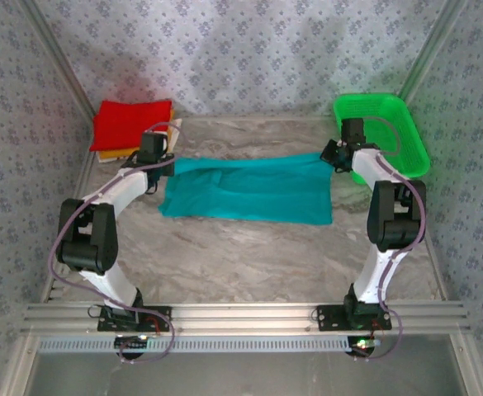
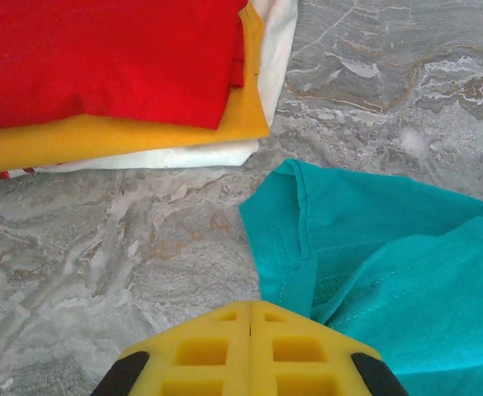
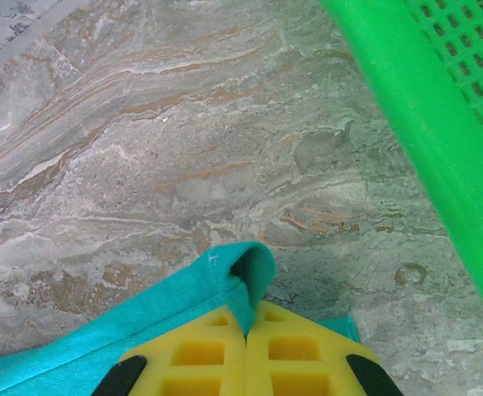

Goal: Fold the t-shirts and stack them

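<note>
Green plastic mesh basket [image 1: 406, 124] sits just beyond and to the right of the right gripper [image 1: 333, 157]. Overhead, its floor is plain green mesh where the arm does not cover it. The right wrist camera catches only the basket's rim [image 3: 423, 124], close on the right of the fingers.

Right gripper [image 3: 246, 318]: yellow pads pressed together, with a fold of the teal t-shirt [image 3: 142, 318] pinched between them and a small loop standing up at the tips.

Left gripper [image 2: 250, 309]: pads meet without a gap. A corner of the teal t-shirt [image 2: 390, 247] runs in under their tip from the right, but it is not gripped there.

Overhead, the teal t-shirt [image 1: 249, 191] lies spread on the marbled grey table [image 1: 241, 256] between the two hands. Its far edge runs straight from the left gripper [image 1: 168, 163] to the right one.

The folded stack lies ahead of the left gripper and to its left. Overhead the red t-shirt [image 1: 130, 122] tops it. The left wrist view separates the layers: red t-shirt [image 2: 101, 58], then orange-yellow t-shirt [image 2: 142, 136], then white t-shirt [image 2: 274, 41] at the bottom.
</note>
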Available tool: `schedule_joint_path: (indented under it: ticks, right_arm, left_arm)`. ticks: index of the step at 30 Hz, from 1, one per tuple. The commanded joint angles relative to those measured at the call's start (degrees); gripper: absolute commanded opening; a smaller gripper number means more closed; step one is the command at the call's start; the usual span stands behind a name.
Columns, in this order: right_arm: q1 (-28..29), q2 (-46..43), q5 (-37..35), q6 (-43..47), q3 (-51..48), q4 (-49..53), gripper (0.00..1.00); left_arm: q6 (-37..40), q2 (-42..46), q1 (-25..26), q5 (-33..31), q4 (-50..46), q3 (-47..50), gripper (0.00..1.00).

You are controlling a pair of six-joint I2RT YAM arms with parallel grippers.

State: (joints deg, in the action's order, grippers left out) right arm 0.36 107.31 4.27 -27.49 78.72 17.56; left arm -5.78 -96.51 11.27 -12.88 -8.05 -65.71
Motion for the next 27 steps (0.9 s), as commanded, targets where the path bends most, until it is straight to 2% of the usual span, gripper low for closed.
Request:
schedule_joint_path:
  ticks: [1,7,10,11,12,13,14,15,16,22,25,27]
  right_arm:
    - [0.2,-3.4,-1.8,-0.9,-2.4,1.0,0.0]
    - [0.5,-6.2,-2.0,-2.2,-9.3,0.3,0.0]
    - [0.6,-7.6,-1.7,-2.2,-12.4,0.8,0.05]
    - [0.6,-8.5,-1.9,-2.3,-13.4,0.8,0.11]
    - [0.6,-9.3,-2.3,-2.4,-14.2,1.3,0.22]
    - [0.6,-10.2,-2.7,-2.5,-14.6,1.8,0.27]
    - [0.6,-11.2,-3.1,-2.4,-15.1,1.9,0.31]
    - [0.6,-12.2,-3.3,-2.3,-15.2,2.1,0.34]
    - [0.6,-12.8,-3.5,-2.0,-14.7,2.7,0.35]
    - [2.1,-16.3,-3.8,-1.4,-10.9,6.1,0.35]
    - [3.9,-13.6,-2.2,-0.7,-6.3,6.6,0.34]
    - [5.4,-9.4,-1.3,0.1,-3.0,7.5,0.34]
  left_arm:
    - [-1.7,3.8,0.2,-0.6,-0.8,0.7,0.0]
    - [-4.3,5.1,0.8,-1.1,-1.2,7.0,0.0]
    - [-5.5,6.0,1.2,-2.0,-2.4,9.2,0.0]
    - [-5.9,6.4,1.4,-2.1,-2.4,10.2,0.0]
    - [-6.2,6.8,1.5,-2.1,-2.7,10.7,0.04]
    - [-6.4,7.0,1.6,-1.7,-3.4,10.9,0.16]
    - [-6.0,7.5,1.7,-0.9,-4.2,10.9,0.36]
    - [-5.8,8.2,1.9,-0.4,-4.9,10.9,0.49]
    - [-5.7,9.0,2.1,-0.2,-4.9,11.0,0.54]
    - [-4.8,13.2,2.3,6.7,-5.3,8.7,0.54]
    - [-2.3,9.2,2.4,11.6,-8.4,3.2,0.55]
    - [-0.5,3.9,2.7,13.7,-11.8,-2.6,0.61]
